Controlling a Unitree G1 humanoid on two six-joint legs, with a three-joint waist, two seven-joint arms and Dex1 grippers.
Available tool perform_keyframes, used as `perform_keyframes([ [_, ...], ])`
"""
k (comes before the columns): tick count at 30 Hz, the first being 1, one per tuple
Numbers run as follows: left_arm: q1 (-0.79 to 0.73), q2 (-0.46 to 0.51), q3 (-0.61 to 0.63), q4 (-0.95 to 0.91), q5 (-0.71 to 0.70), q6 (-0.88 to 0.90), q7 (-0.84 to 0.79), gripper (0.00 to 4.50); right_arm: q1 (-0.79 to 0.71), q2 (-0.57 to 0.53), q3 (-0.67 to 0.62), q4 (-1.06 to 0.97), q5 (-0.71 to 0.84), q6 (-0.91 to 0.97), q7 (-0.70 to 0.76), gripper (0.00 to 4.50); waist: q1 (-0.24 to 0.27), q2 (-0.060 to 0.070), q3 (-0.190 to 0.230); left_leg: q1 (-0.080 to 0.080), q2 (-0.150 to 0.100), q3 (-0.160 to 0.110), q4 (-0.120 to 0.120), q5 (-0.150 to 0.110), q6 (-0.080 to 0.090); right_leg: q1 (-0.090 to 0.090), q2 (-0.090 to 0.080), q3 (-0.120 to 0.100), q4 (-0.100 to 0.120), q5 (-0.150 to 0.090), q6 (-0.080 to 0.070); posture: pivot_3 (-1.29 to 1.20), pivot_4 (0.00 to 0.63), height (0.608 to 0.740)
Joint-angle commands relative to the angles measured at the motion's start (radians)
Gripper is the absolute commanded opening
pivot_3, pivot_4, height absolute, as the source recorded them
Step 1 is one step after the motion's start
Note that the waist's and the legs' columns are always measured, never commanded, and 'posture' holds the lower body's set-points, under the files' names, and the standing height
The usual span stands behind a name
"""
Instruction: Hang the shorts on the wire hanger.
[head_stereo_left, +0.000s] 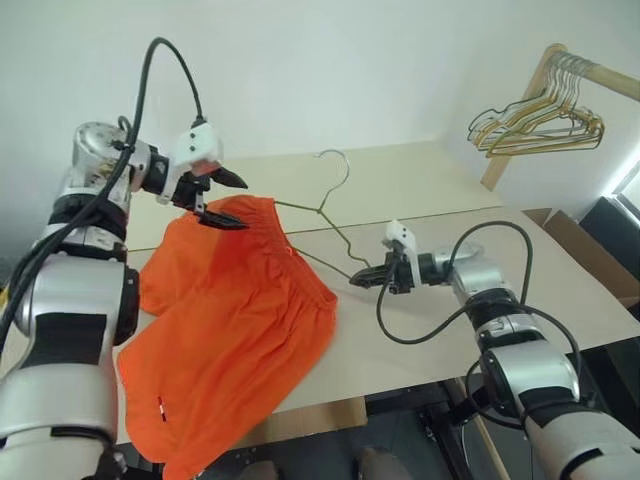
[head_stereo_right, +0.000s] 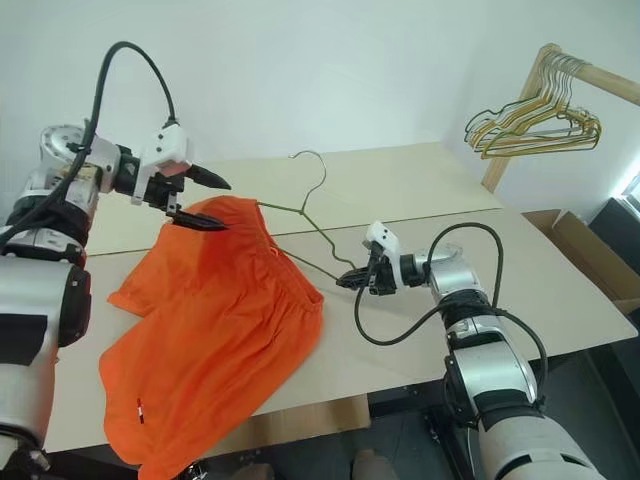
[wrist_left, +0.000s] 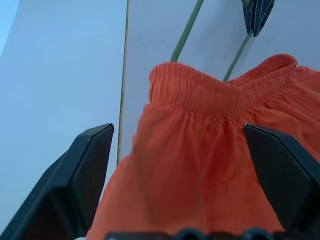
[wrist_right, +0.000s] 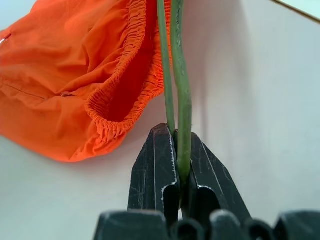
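Observation:
The orange shorts (head_stereo_left: 240, 320) lie spread on the table (head_stereo_left: 420, 190), one leg hanging over the near edge. The thin wire hanger (head_stereo_left: 335, 235) lies on the table with its hook (head_stereo_left: 338, 165) pointing away from me. Its left part is hidden in the gathered waistband (wrist_right: 120, 75). My right gripper (head_stereo_left: 362, 277) is shut on the hanger's right corner (wrist_right: 182, 100), just off the waistband's near end. My left gripper (head_stereo_left: 233, 201) hangs open just above the waistband's far corner (wrist_left: 200, 90), with nothing between its fingers.
A wooden rack (head_stereo_left: 590, 70) at the far right holds a bunch of gold and grey wire hangers (head_stereo_left: 540, 125). A cardboard box (head_stereo_left: 585, 250) stands past the table's right edge. Bare tabletop lies behind and to the right of the shorts.

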Motion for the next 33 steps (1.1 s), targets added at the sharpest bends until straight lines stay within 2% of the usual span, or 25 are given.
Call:
perform_keyframes([
  [1,-0.041,-0.003,-0.003,0.016,0.045,-0.021,0.038,4.49,0.006,-0.005,0.005,-0.091,0.007,-0.023,-0.01,0.0,-0.006,0.0,0.0,0.0,0.0,0.0,0.0,0.0,0.0,0.0,0.0,0.0,0.0,0.0,0.0,-0.02,0.0,0.74],
  [9,-0.059,-0.017,0.003,0.042,0.097,0.053,-0.052,4.49,0.047,-0.004,0.026,-0.172,0.004,-0.026,-0.049,0.0,-0.014,0.0,0.0,-0.001,0.0,0.0,0.0,0.0,0.0,-0.001,0.0,0.0,0.0,0.0,0.0,-0.04,0.0,0.74],
  [10,-0.059,-0.016,0.005,0.042,0.098,0.056,-0.064,4.1,0.049,-0.005,0.028,-0.177,0.005,-0.029,-0.05,0.0,-0.014,0.0,0.0,-0.001,0.0,0.0,0.0,0.0,0.0,-0.001,0.0,0.0,0.0,0.0,0.0,-0.04,0.0,0.74],
  [11,-0.059,-0.016,0.005,0.042,0.103,0.058,-0.069,3.95,0.052,-0.006,0.031,-0.181,0.003,-0.035,-0.053,0.0,-0.015,0.0,0.0,-0.001,0.0,0.0,0.0,0.0,0.0,-0.001,0.0,0.0,0.0,0.0,0.0,-0.04,0.0,0.74],
  [14,-0.046,-0.016,-0.01,0.04,0.137,0.041,-0.027,3.0,0.056,-0.009,0.039,-0.192,0.004,-0.041,-0.058,0.0,-0.015,0.0,0.0,-0.001,0.0,0.0,0.0,0.0,0.0,-0.001,0.0,0.0,0.0,0.0,0.0,-0.05,0.0,0.74],
  [17,-0.043,-0.019,0.004,0.044,0.136,0.053,-0.055,3.0,0.059,-0.014,0.048,-0.199,-0.001,-0.059,-0.065,0.0,-0.015,0.0,0.0,-0.001,0.0,-0.001,0.0,0.0,0.0,-0.001,0.0,0.0,0.0,0.0,0.0,-0.05,0.0,0.74],
  [20,-0.04,-0.02,0.007,0.046,0.138,0.056,-0.062,2.48,0.069,-0.018,0.054,-0.208,-0.006,-0.084,-0.068,0.0,-0.015,0.0,0.0,-0.001,0.0,-0.001,0.0,0.0,0.0,-0.001,0.0,0.0,0.0,0.0,0.0,-0.05,0.0,0.74],
  [26,-0.03,-0.016,0.005,0.049,0.15,0.055,-0.079,0.53,0.079,-0.018,0.054,-0.223,0.003,-0.124,-0.058,0.0,-0.016,0.0,0.0,-0.001,0.0,-0.001,0.0,0.0,0.0,-0.001,0.0,0.0,0.0,0.0,0.0,-0.05,0.0,0.74],
  [28,-0.028,-0.015,0.007,0.049,0.154,0.052,-0.084,0.01,0.082,-0.019,0.055,-0.224,0.003,-0.134,-0.059,0.0,-0.016,0.0,0.0,-0.001,0.0,-0.001,0.0,0.0,0.0,-0.001,0.0,0.0,0.0,0.0,0.0,-0.05,0.0,0.74],
  [33,-0.021,-0.006,-0.016,0.055,0.159,0.038,-0.092,0.01,0.089,-0.012,0.054,-0.222,0.008,-0.154,-0.064,0.0,-0.016,-0.001,0.001,-0.001,0.0,-0.001,0.0,0.0,0.0,-0.001,0.0,0.0,0.0,0.0,0.0,-0.04,0.0,0.74],
])
